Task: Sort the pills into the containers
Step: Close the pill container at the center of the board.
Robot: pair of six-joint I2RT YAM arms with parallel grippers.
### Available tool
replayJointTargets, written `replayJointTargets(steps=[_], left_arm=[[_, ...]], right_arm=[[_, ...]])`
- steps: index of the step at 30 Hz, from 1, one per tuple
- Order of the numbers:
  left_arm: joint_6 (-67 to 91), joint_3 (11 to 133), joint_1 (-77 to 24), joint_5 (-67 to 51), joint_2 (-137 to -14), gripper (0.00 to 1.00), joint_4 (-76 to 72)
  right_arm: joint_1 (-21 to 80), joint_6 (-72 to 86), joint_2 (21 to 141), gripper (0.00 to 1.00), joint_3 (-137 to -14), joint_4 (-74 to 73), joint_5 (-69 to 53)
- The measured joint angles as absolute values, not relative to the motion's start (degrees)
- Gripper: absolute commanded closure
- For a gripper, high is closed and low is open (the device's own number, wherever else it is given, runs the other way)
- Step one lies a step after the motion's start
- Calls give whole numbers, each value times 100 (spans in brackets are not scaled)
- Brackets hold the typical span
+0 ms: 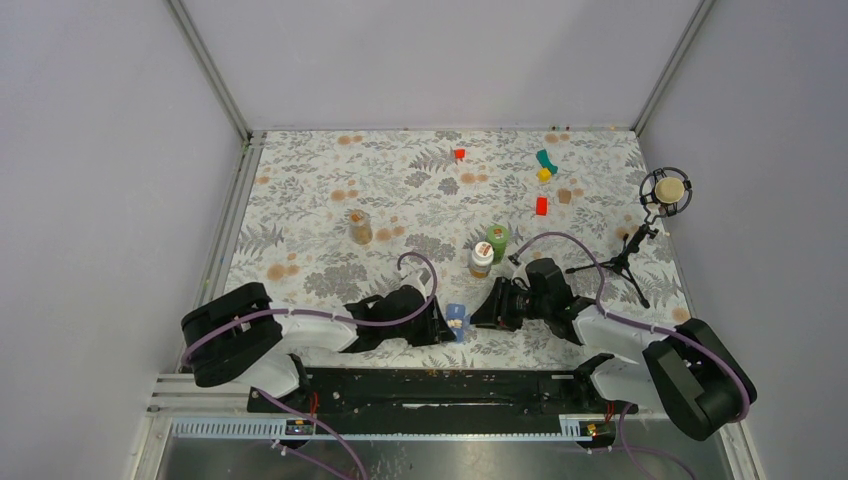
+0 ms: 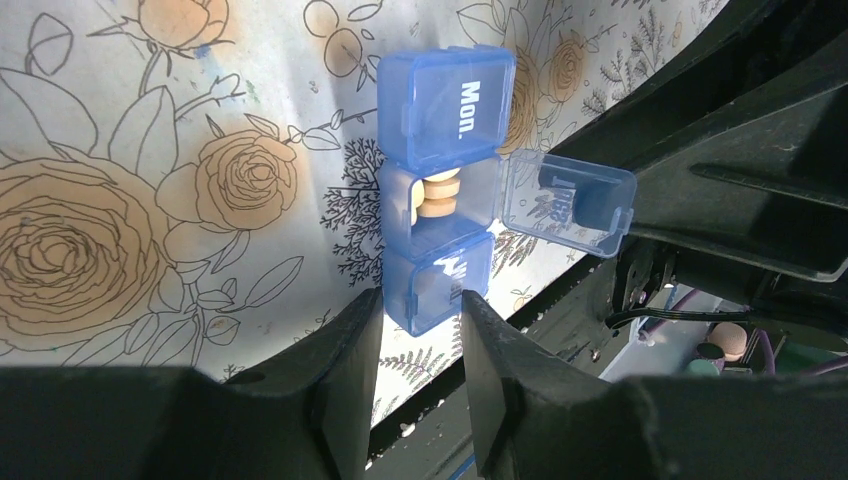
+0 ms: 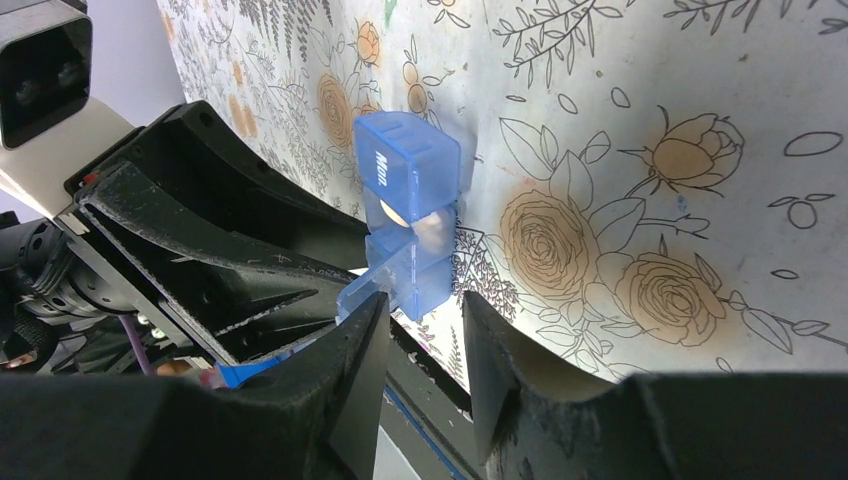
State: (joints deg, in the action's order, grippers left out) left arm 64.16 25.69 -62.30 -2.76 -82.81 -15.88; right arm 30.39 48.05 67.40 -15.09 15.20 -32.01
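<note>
Left pincer (image 2: 422, 302): clamped on pill box (image 2: 445, 110), 6 o'clock on counter (image 1: 300, 200).
Right pincer (image 3: 425, 305): slightly apart, beside open lid (image 2: 565, 205).

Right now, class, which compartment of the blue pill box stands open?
In the pill box, the middle compartment, below the shut Mon. compartment: its lid hangs out sideways and tan tablets show inside.

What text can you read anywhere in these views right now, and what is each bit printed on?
"Mon." on the closed far lid of the pill box; the right wrist view shows it too.
"W" on the near lid; the rest of that word is not legible.
Open middle lid: the lettering is seen from behind and is not readable.
Bottles: labels too small to read in the top view.
</note>
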Motion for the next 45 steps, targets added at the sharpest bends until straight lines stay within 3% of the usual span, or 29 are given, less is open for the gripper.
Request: replayJointTargets(steps=[45], left_arm=[[6261,2718,-6246,-10,-8053,61,-1033]], right_arm=[[3522,5188,7828,55,-1752,2322,-2749]])
